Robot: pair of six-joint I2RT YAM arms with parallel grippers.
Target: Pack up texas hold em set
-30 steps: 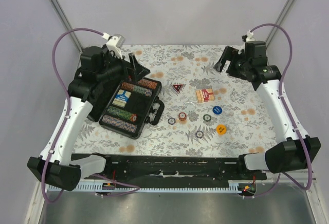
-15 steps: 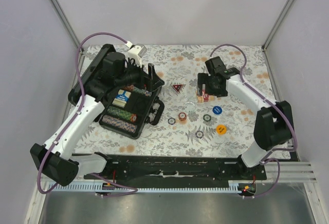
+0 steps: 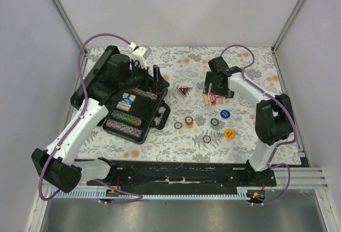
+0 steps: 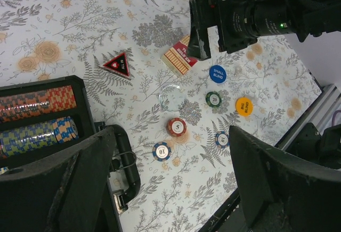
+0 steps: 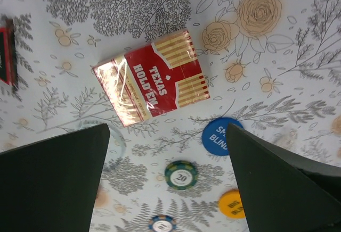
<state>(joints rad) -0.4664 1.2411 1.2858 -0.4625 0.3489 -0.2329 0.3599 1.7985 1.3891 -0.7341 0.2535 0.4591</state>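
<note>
Field notes: nearest the arm bases, loose chips (image 3: 189, 120) are scattered on the counter (image 3: 176, 147), just right of the open briefcase (image 3: 158, 112) and outside it. Farther back and well right of the briefcase, the card deck (image 5: 152, 85) is seen lying flat, printed face up, its long axis running roughly across the counter, slightly skewed. The right gripper (image 5: 169, 131) is poised directly above it, jaws wide and empty. Step judged: approach for the deck pickup. A wrist turn is probably needed so the jaws close across the short width, then descent. The left gripper (image 4: 171, 136), likewise spread and empty, is held over the briefcase's far right corner.
</note>
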